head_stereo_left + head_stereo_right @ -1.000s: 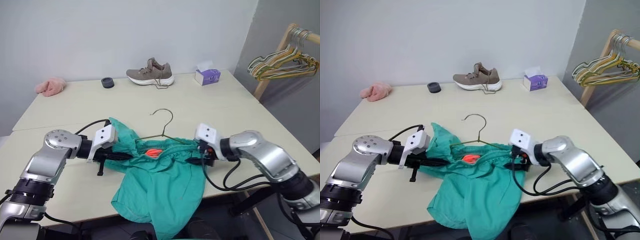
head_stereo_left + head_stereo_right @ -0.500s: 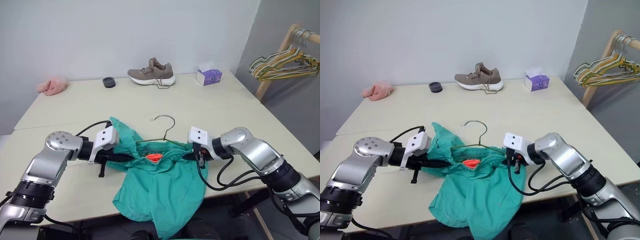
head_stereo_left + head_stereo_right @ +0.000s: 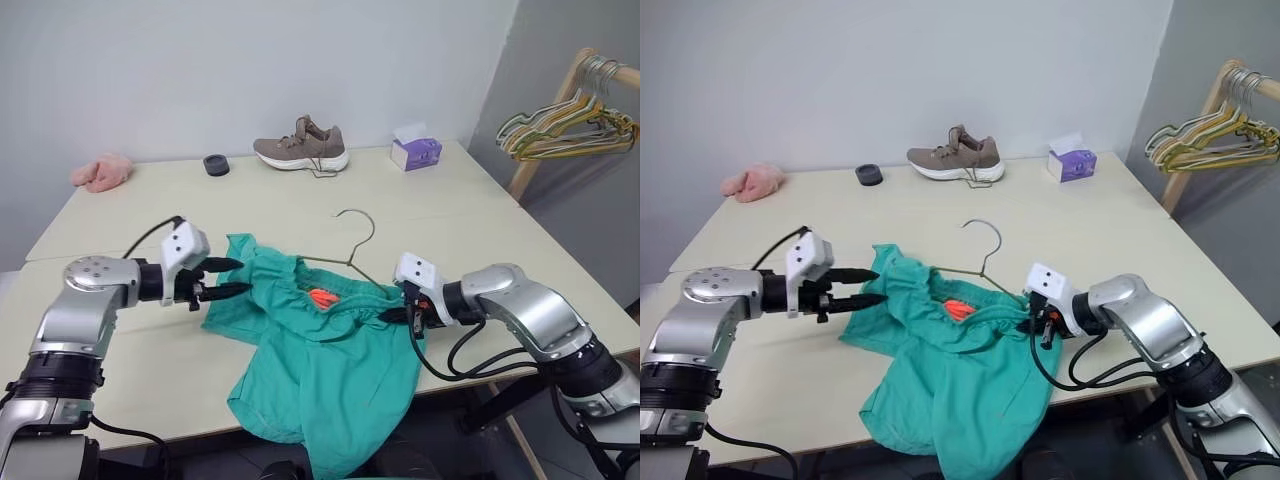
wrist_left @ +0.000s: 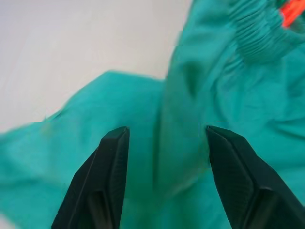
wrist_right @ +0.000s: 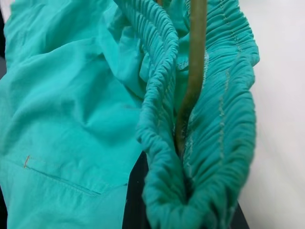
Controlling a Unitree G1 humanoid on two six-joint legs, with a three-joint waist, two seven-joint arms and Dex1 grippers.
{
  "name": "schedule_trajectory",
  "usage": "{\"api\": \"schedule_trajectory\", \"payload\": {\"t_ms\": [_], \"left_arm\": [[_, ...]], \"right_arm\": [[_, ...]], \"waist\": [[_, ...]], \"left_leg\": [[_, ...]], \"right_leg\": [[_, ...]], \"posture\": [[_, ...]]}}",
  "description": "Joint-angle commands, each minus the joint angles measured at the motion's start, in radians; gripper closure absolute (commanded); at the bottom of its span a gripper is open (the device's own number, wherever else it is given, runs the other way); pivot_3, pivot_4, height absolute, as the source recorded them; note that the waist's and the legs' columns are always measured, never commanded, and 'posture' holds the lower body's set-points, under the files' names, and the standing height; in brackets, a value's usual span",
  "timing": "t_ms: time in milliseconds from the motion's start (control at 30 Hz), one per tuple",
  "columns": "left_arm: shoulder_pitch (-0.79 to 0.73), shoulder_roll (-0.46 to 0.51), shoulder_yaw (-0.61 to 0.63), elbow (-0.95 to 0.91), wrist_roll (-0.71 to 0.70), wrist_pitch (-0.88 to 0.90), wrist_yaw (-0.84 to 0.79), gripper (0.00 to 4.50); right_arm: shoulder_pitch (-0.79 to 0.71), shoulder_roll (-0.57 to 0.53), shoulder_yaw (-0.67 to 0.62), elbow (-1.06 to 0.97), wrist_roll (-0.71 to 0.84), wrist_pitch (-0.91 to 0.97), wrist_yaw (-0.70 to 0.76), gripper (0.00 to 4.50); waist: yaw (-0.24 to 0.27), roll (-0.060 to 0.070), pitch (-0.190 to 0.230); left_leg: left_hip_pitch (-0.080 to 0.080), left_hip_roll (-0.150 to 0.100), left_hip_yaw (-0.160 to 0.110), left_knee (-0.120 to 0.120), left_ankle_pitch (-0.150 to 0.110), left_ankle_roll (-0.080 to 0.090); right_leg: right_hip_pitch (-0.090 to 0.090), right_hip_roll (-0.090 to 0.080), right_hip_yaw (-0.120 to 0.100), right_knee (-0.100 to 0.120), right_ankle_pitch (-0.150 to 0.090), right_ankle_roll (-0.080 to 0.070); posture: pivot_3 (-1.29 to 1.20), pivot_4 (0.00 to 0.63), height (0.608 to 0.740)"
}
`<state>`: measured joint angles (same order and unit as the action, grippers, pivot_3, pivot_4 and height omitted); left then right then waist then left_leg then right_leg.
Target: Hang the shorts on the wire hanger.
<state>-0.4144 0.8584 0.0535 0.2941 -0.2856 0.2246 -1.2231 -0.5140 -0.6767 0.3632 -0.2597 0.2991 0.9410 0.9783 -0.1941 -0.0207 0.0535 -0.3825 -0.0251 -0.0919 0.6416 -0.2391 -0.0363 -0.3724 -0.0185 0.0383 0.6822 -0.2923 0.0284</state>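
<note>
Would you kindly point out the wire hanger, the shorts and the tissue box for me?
wire hanger (image 3: 358, 221): left eye view, on the curved hook.
shorts (image 3: 330, 370): left eye view, on the flat teal fabric below the waistband.
tissue box (image 3: 417, 153): left eye view, on the purple front face.

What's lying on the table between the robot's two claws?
The teal shorts, with the wire hanger tucked in their waistband, span the stretch from the open left claw to the right claw, seen in both eye views.
</note>
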Motion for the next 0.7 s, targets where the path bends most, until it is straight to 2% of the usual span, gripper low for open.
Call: {"api": "schedule_trajectory", "payload": {"t_ms": [33,100,233,367,467,600,700], "left_arm": [[-0.052,0.01,0.078,0.097,0.014,-0.062,0.083,1.94],[-0.043,-0.006,0.089,0.074,-0.014,-0.038,0.081,1.94],[0.06,-0.051,0.067,-0.177,-0.138,0.113,0.038,1.94],[0.094,-0.093,0.041,-0.377,-0.254,0.273,0.043,1.94],[0.035,-0.145,0.003,-0.428,-0.292,0.348,0.075,1.4],[-0.044,-0.21,-0.029,-0.469,-0.315,0.382,0.108,0.14],[-0.108,-0.259,-0.061,-0.501,-0.297,0.362,0.142,0.03]], "right_arm": [[0.06,-0.014,-0.128,-0.024,0.042,0.085,-0.063,4.5],[0.106,-0.02,-0.188,-0.017,0.047,0.108,-0.105,4.5],[0.235,-0.056,-0.329,-0.038,0.045,0.103,-0.179,4.5],[0.332,-0.027,-0.509,-0.064,0.069,0.188,-0.284,4.5],[0.388,0.009,-0.66,-0.072,0.057,0.302,-0.383,4.5],[0.404,0.009,-0.802,-0.068,0.035,0.392,-0.473,4.5],[0.365,-0.023,-0.907,-0.023,-0.017,0.382,-0.558,4.5]], "waist": [[0.002,-0.001,0.0],[0.007,-0.001,0.0],[0.017,0.0,-0.001],[0.025,0.0,-0.001],[0.031,0.003,-0.003],[0.026,0.007,-0.006],[0.016,0.008,-0.006]], "left_leg": [[0.0,0.0,0.0,0.0,0.0,0.0],[-0.001,-0.001,-0.001,0.001,0.0,0.0],[-0.001,-0.002,0.0,0.001,0.0,0.0],[-0.002,-0.002,0.001,0.002,0.0,0.0],[-0.001,-0.001,0.001,0.002,0.0,0.0],[0.0,-0.002,0.005,0.003,0.0,0.0],[0.001,-0.002,0.008,0.003,-0.001,0.001]], "right_leg": [[0.0,0.0,0.0,0.0,0.0,0.0],[0.0,-0.001,-0.001,0.0,0.0,0.0],[0.001,-0.003,0.001,-0.001,0.001,0.0],[0.0,-0.002,0.001,0.0,0.001,0.001],[0.002,0.0,0.001,0.0,0.0,0.002],[0.002,0.0,0.004,0.0,0.0,0.003],[0.002,0.0,0.006,0.0,0.0,0.003]], "posture": [[-0.19,0.0,0.74],[-0.19,0.0,0.74],[-0.2,0.0,0.74],[-0.22,0.0,0.74],[-0.25,0.0,0.74],[-0.28,0.0,0.74],[-0.3,0.0,0.74]]}}
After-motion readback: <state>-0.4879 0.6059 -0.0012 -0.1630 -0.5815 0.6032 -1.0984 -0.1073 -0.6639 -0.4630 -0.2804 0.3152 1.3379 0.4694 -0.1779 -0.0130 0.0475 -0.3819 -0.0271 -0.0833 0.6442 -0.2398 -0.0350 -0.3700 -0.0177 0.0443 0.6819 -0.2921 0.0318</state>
